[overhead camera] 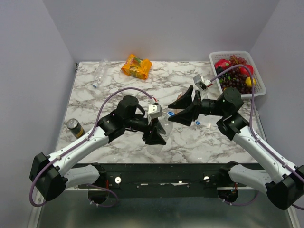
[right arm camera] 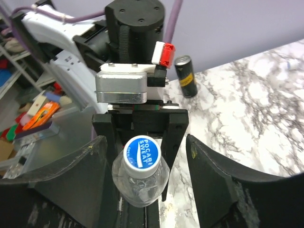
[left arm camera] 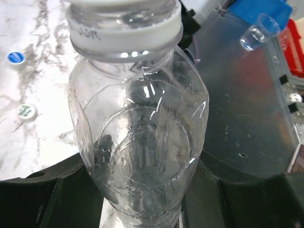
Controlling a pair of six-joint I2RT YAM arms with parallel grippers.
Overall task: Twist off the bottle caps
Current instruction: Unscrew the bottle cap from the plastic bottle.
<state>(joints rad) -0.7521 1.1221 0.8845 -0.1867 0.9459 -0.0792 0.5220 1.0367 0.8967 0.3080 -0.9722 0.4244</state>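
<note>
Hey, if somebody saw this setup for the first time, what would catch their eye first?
The face-off in the middle: the left gripper clamps a clear bottle, and the right gripper stands open either side of its blue cap, not touching it. Then colour: an orange snack packet at the far edge and a white basket of fruit in the far right corner.

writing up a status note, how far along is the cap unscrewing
Done: two loose caps lie on the table. In hand: the left fingers grip a clear bottle, its blue cap still on, the right fingers open either side of it. Left: that cap, perhaps the far bottle too.
</note>
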